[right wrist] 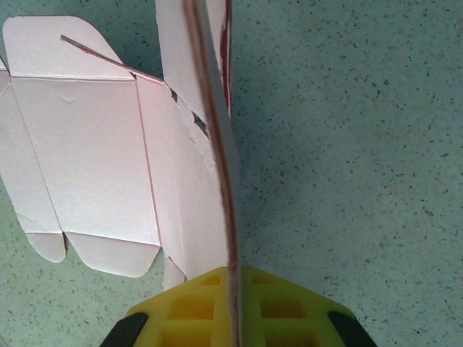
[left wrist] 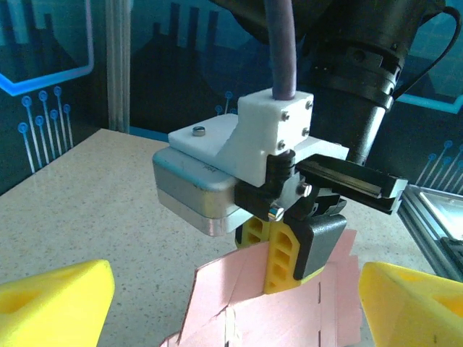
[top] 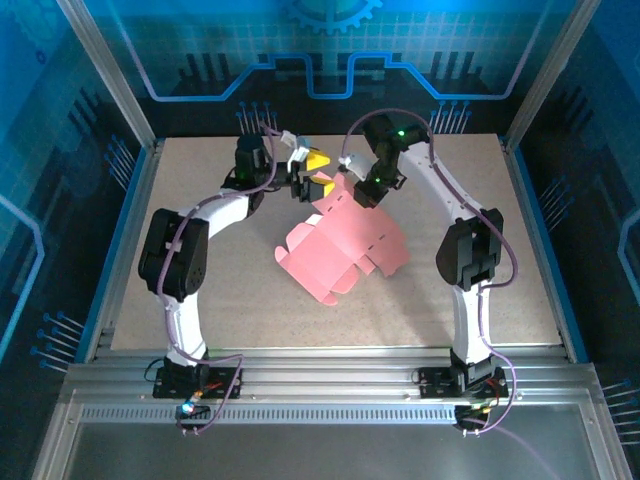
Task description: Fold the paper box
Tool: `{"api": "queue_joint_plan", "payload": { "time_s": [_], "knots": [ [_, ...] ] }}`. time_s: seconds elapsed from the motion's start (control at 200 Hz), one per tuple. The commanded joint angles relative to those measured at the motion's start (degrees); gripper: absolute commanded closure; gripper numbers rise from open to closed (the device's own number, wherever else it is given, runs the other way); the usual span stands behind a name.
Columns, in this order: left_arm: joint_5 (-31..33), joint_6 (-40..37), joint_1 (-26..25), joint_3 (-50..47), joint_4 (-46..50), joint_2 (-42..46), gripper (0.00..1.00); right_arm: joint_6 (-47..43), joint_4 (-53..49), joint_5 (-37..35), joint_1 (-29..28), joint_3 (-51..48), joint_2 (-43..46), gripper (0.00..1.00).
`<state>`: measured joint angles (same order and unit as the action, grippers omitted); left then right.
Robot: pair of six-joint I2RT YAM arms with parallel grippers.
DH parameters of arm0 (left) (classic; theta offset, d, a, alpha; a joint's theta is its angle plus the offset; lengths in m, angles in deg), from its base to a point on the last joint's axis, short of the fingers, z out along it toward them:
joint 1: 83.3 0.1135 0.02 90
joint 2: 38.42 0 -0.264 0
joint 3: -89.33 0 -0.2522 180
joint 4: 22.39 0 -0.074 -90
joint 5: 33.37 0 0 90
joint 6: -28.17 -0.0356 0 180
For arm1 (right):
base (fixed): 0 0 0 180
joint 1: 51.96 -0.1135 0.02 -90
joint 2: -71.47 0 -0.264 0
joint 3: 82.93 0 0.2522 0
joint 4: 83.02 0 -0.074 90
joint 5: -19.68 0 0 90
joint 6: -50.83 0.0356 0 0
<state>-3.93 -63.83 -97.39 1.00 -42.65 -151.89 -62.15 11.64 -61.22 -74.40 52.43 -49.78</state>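
Right wrist: paper box (right wrist: 94, 166) in claw (right wrist: 232, 300)

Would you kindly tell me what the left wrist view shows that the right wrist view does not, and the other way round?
Left wrist view: the left fingers spread wide, and the wrist camera housing above the right fingers. Right wrist view: the paper box seen along the fingers, its unfolded panels and rounded flaps with the table beneath. Both: the right fingers shut on an upright edge of the pink card.

light: bright, bluish | shadows: soft | wrist views: slightly soft
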Motion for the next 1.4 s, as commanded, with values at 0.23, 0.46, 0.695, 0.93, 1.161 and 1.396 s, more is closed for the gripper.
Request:
{"api": "queue_joint_plan", "payload": {
  "time_s": [0.23,0.46,0.695,0.93,1.161,1.396],
  "knots": [
    [-3.4,-6.4,-2.4,2.9,8.4,-2.3,0.25,0.6,-1.6,2.3,0.5,1.6,0.3,1.0],
    [-2.6,-9.8,-3.9,2.4,12.2,-1.5,0.32,2.3,-1.5,1.1,0.7,2.9,-0.9,1.0],
    [-1.1,-10.4,-4.8,-1.0,11.5,1.3,0.38,4.3,-0.7,-0.5,1.4,3.6,-1.4,1.0],
    [4.1,-16.7,-7.0,-0.5,20.1,2.6,0.41,5.7,-0.1,-0.5,1.4,4.1,-1.6,1.0],
    [7.6,-16.6,-9.4,-0.3,20.0,1.7,0.5,6.2,-0.1,-0.9,1.2,4.3,-1.7,1.0],
    [8.2,-13.8,-10.3,1.2,16.7,-0.9,0.52,6.2,-0.2,1.2,0.8,4.3,-1.3,1.0]
  ]
}}
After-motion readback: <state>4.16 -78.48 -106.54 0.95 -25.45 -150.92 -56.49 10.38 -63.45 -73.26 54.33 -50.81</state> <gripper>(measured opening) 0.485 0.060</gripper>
